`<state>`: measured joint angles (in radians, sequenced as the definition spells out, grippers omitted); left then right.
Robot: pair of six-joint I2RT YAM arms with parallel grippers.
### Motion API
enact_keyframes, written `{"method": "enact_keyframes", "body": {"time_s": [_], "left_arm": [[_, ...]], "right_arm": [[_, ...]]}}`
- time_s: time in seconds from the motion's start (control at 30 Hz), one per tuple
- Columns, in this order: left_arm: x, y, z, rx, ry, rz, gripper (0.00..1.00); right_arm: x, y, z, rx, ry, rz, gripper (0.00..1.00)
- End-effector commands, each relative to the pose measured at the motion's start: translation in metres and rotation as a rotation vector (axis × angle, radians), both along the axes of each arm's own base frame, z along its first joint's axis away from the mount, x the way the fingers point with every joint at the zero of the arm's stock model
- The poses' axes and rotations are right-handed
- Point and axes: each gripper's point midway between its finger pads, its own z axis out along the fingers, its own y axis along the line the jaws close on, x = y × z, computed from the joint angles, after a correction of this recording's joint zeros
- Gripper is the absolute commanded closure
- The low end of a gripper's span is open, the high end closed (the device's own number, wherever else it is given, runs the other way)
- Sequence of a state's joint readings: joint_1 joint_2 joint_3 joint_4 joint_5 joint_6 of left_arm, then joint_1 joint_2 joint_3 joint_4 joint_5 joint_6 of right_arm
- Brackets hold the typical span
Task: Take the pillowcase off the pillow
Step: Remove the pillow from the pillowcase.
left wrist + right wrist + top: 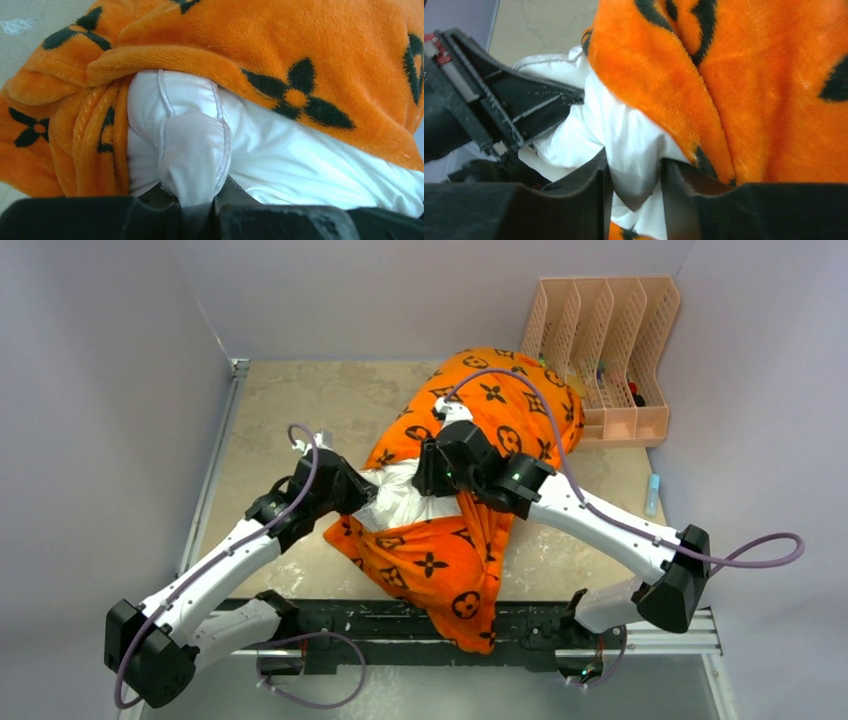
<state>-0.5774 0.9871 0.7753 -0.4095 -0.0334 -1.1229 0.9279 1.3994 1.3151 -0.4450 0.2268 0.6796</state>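
Observation:
The orange pillowcase (pixel 500 410) with black motifs lies across the middle of the table, its open end bunched toward the front edge. The white pillow (pixel 405 495) bulges out of its left side. My left gripper (pixel 365 490) is shut on a corner of the pillow (pixel 280 160); the white fabric is pinched between the jaws (pixel 197 207) under the pillowcase (pixel 225 45) edge. My right gripper (pixel 430 475) is right beside it. Its jaws (pixel 634 185) stand apart with a loose fold of the pillow (pixel 624 130) between them, and the pillowcase (pixel 749 90) is on their right.
A peach file rack (pixel 605 350) stands at the back right, just behind the pillowcase. A small blue object (pixel 652 495) lies near the right wall. Grey walls close in the table on three sides. The arms' mounting rail (pixel 640 640) runs along the front edge.

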Motion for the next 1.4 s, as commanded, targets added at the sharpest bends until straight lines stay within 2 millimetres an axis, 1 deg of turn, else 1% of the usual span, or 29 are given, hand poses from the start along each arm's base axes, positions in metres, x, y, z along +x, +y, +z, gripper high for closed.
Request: {"method": "enact_keyframes", "body": {"time_s": [0.0, 0.03, 0.1, 0.17, 0.2, 0.23, 0.27, 0.3, 0.33, 0.37, 0.4, 0.47, 0.5, 0.53, 0.6, 0.7, 0.73, 0.8, 0.83, 0.9, 0.97, 1.0, 1.03, 1.07, 1.13, 1.2, 1.23, 1.3, 1.37], "left_arm": [[0.007, -0.014, 0.037, -0.010, -0.078, -0.076, 1.00], [0.009, -0.015, 0.041, 0.005, -0.078, -0.083, 1.00], [0.018, -0.011, 0.044, 0.061, -0.077, -0.072, 1.00], [0.024, -0.011, 0.053, 0.092, -0.085, -0.074, 1.00], [0.025, -0.011, 0.054, 0.105, -0.085, -0.076, 1.00], [0.027, -0.011, 0.057, 0.110, -0.089, -0.079, 1.00], [0.027, -0.012, 0.059, 0.110, -0.093, -0.081, 1.00], [0.028, -0.012, 0.060, 0.109, -0.095, -0.078, 1.00], [0.028, -0.010, 0.059, 0.109, -0.095, -0.070, 1.00], [0.028, -0.009, 0.059, 0.105, -0.099, -0.061, 1.00], [0.028, -0.008, 0.059, 0.101, -0.100, -0.052, 1.00], [0.028, -0.008, 0.060, 0.098, -0.103, -0.046, 1.00], [0.028, -0.009, 0.060, 0.097, -0.102, -0.052, 1.00], [0.028, -0.010, 0.061, 0.096, -0.103, -0.062, 1.00], [0.028, -0.011, 0.061, 0.098, -0.099, -0.068, 1.00], [0.027, -0.008, 0.063, 0.111, -0.104, -0.059, 1.00], [0.028, -0.007, 0.063, 0.113, -0.105, -0.057, 1.00], [0.027, -0.008, 0.063, 0.113, -0.101, -0.063, 1.00], [0.027, -0.009, 0.062, 0.114, -0.098, -0.068, 1.00], [0.029, -0.008, 0.060, 0.126, -0.096, -0.063, 1.00], [0.034, -0.002, 0.061, 0.165, -0.099, -0.048, 1.00], [0.039, 0.002, 0.062, 0.191, -0.099, -0.048, 1.00], [0.046, 0.008, 0.062, 0.214, -0.089, -0.047, 1.00], [0.054, 0.015, 0.064, 0.228, -0.078, -0.041, 1.00], [0.081, 0.035, 0.079, 0.240, -0.096, -0.003, 1.00], [0.106, 0.064, 0.092, 0.311, -0.118, 0.057, 1.00], [0.118, 0.077, 0.096, 0.342, -0.118, 0.086, 1.00], [0.144, 0.100, 0.099, 0.331, -0.099, 0.128, 1.00], [0.168, 0.118, 0.103, 0.276, -0.100, 0.168, 1.00]], "right_arm": [[-0.007, -0.012, 0.076, 0.080, -0.169, 0.114, 0.45], [-0.019, -0.016, 0.080, 0.097, -0.157, 0.144, 0.36], [-0.047, -0.019, 0.094, 0.189, -0.118, 0.214, 0.27], [-0.072, -0.032, 0.103, 0.274, -0.083, 0.228, 0.24], [-0.081, -0.044, 0.103, 0.299, -0.060, 0.196, 0.23], [-0.089, -0.057, 0.098, 0.311, -0.034, 0.156, 0.22], [-0.093, -0.074, 0.086, 0.303, -0.005, 0.089, 0.22], [-0.098, -0.091, 0.067, 0.280, 0.039, 0.020, 0.22], [-0.105, -0.107, 0.039, 0.234, 0.092, -0.037, 0.21], [-0.114, -0.118, 0.019, 0.216, 0.147, -0.076, 0.21], [-0.123, -0.124, -0.002, 0.201, 0.208, -0.097, 0.21], [-0.142, -0.121, -0.030, 0.218, 0.307, -0.058, 0.20], [-0.150, -0.113, -0.040, 0.247, 0.346, -0.022, 0.06], [-0.154, -0.108, -0.044, 0.279, 0.366, -0.005, 0.02], [-0.154, -0.108, -0.049, 0.322, 0.369, -0.029, 0.01], [-0.148, -0.125, -0.068, 0.296, 0.347, -0.120, 0.01], [-0.150, -0.127, -0.076, 0.283, 0.366, -0.130, 0.03], [-0.155, -0.119, -0.088, 0.281, 0.401, -0.090, 0.08], [-0.159, -0.112, -0.093, 0.283, 0.423, -0.050, 0.17], [-0.154, -0.105, -0.096, 0.251, 0.404, -0.012, 0.54], [-0.152, -0.111, -0.106, 0.176, 0.410, -0.026, 0.79], [-0.149, -0.119, -0.111, 0.133, 0.397, -0.055, 0.95], [-0.149, -0.123, -0.116, 0.110, 0.399, -0.067, 1.00], [-0.152, -0.125, -0.123, 0.097, 0.416, -0.064, 1.00], [-0.161, -0.123, -0.141, 0.074, 0.457, -0.020, 1.00], [-0.188, -0.108, -0.161, 0.099, 0.586, 0.116, 1.00], [-0.205, -0.106, -0.176, 0.093, 0.678, 0.170, 1.00], [-0.225, -0.116, -0.200, 0.013, 0.753, 0.169, 1.00], [-0.234, -0.131, -0.216, -0.102, 0.746, 0.140, 1.00]]}}
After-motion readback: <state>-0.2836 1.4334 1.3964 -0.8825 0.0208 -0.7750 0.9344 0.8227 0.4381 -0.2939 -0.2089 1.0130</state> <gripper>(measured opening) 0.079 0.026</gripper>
